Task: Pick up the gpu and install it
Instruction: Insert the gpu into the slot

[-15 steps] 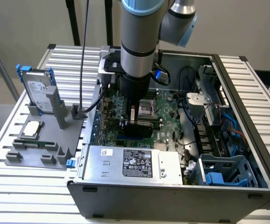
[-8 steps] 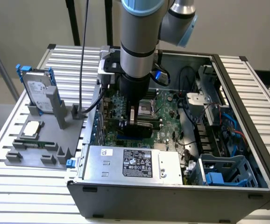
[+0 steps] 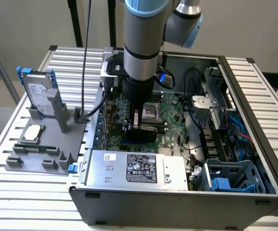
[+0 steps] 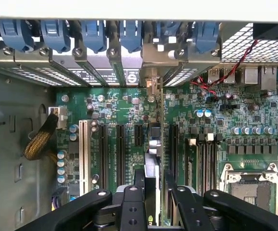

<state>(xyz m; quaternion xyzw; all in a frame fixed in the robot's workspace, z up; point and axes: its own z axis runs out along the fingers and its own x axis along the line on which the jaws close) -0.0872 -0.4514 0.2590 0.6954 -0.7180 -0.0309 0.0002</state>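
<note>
The gpu (image 3: pixel 129 131) stands on edge inside the open computer case (image 3: pixel 254 144), its black face showing low over the green motherboard (image 3: pixel 172 108). My gripper (image 3: pixel 141 120) reaches straight down from above and is shut on the card's top edge. In the wrist view the gpu (image 4: pixel 152 163) appears edge-on between my black fingers (image 4: pixel 133 202), with the gripper (image 4: pixel 153 192) closed around it. The card runs along the black expansion slots (image 4: pixel 120 154) toward the rear bracket openings (image 4: pixel 151 84). Whether it sits fully in a slot I cannot tell.
A hard drive in a blue frame (image 3: pixel 38 96) and a chip (image 3: pixel 33 132) rest on the grey fixture (image 3: pixel 43 156) at the exterior view's left. The power supply (image 3: pixel 139 168) fills the case front. The CPU socket (image 4: pixel 249 185), a white slot (image 4: pixel 83 149) and blue clips (image 4: pixel 95 33) surround the card.
</note>
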